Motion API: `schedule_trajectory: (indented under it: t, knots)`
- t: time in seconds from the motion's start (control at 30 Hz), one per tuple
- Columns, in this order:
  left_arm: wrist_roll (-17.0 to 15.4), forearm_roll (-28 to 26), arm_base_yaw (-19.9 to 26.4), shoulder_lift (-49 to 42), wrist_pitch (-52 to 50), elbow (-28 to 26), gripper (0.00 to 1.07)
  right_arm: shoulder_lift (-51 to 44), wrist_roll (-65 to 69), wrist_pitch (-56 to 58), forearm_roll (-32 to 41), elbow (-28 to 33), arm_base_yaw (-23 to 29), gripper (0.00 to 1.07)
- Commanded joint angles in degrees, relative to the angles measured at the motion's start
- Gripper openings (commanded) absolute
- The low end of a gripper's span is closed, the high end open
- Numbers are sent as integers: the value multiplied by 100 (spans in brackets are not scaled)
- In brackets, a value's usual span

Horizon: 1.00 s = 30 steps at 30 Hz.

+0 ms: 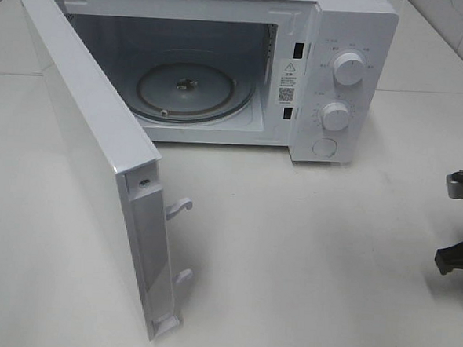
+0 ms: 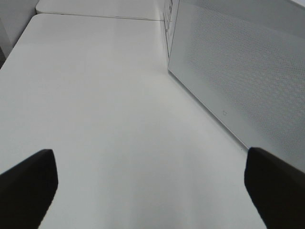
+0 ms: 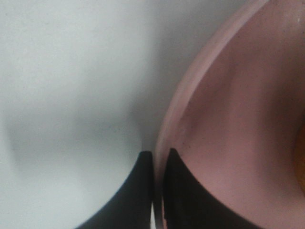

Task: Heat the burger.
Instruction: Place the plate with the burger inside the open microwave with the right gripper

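First, exterior high view. White box-shaped microwave oven [image 1: 334, 38] at far centre of the white matte tabletop [image 1: 327, 274]. White hinged door [image 1: 91, 149] fully open, reaching toward the near left, with two white latch hooks [image 1: 179, 208] projecting to the right from its near edge. Round clear glass turntable [image 1: 185, 92] flat on the cavity floor. Two round white plastic knobs [image 1: 349, 68], one nearer than the other, on the control panel right of the cavity. Dark parts of the right arm [image 1: 461, 186] at the right edge, well apart from the oven.

Next, left wrist view. Left gripper [image 2: 152, 191] above the tabletop, black fingers [image 2: 28, 188] spread wide. Outer face of the open door, with its dotted mesh window, near the gripper and to its right.

Last, right wrist view. Right gripper [image 3: 158, 157] clamped on the rim of a round pink plate [image 3: 224, 105]: black fingertips [image 3: 136, 191] nearly pressed together, one outside the rim, one inside, rim pinched between. Burger visible only as a blurred golden-orange sliver [image 3: 302, 164] at the frame edge, over the plate's inner surface, apart from the fingertips.
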Motion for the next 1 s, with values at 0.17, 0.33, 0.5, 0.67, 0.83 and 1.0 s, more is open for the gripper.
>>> schedule_trajectory:
  t: [0.17,0.33,0.5,0.67,0.83,1.0]
  knots:
    - [-40,-52,-29,-92,-80,0,100,0,321,286,-218,46,579,0]
    - [-40,-52,-29,-92,-80,0,100,-34,676,464,-567,46,900,0]
    - [-40,-52,-29,-92,-80,0,100,-235,945,613,-951,46,1169,0]
    - [-40,-52,-29,-92,-80,0,100,-504,1054,865,-1146,46,1335,0]
    - [-40,-52,-29,-92,-80,0,100,-751,1071,1117,-1243,46,1513,0]
    - [-40,-52,-29,-92,-80,0,100,-974,1094,1409,-1375,46,1707,0]
